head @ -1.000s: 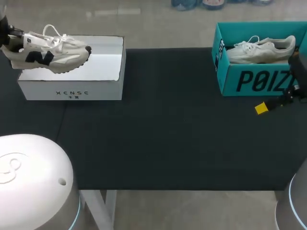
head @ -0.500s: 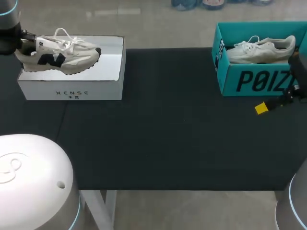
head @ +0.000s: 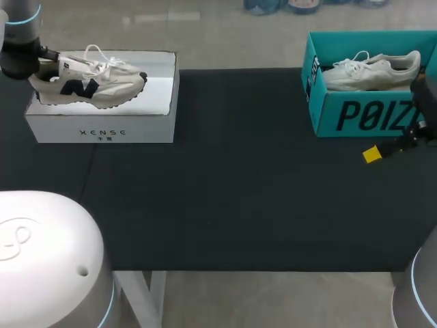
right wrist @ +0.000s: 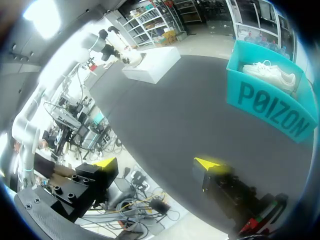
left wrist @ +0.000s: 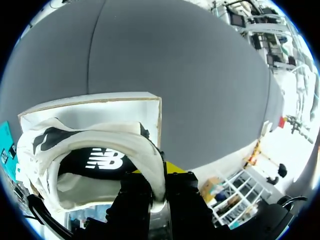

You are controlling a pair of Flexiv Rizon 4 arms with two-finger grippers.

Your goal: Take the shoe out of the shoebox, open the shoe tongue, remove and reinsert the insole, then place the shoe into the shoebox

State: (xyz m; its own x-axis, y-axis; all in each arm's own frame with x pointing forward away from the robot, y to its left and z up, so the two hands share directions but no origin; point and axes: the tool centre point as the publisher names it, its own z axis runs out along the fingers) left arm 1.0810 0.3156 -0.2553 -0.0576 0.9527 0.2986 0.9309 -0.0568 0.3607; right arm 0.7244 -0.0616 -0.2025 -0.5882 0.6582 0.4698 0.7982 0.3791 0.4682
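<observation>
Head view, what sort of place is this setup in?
Likely a robotics lab test bench: a dark-matted table, a white shoebox and a teal shoebox staged on it, and my left gripper holding a sneaker by its heel.

- Robotics lab; a bench set up for manipulation trials.
- Two robot arms work one table (head: 239, 205): left arm (head: 19, 41) and right arm (head: 425, 102) come in from opposite sides, with rounded white bases (head: 48, 253) at the near corners.
- Plain dark mat covers the tabletop, which sits on a bare white frame (head: 147, 290).
- Staged props: white shoebox (head: 102, 126) and teal shoebox (head: 369, 116), well apart.
- Left gripper (left wrist: 159, 182) pinches a sneaker (head: 92, 78) by the heel over the white shoebox.
</observation>
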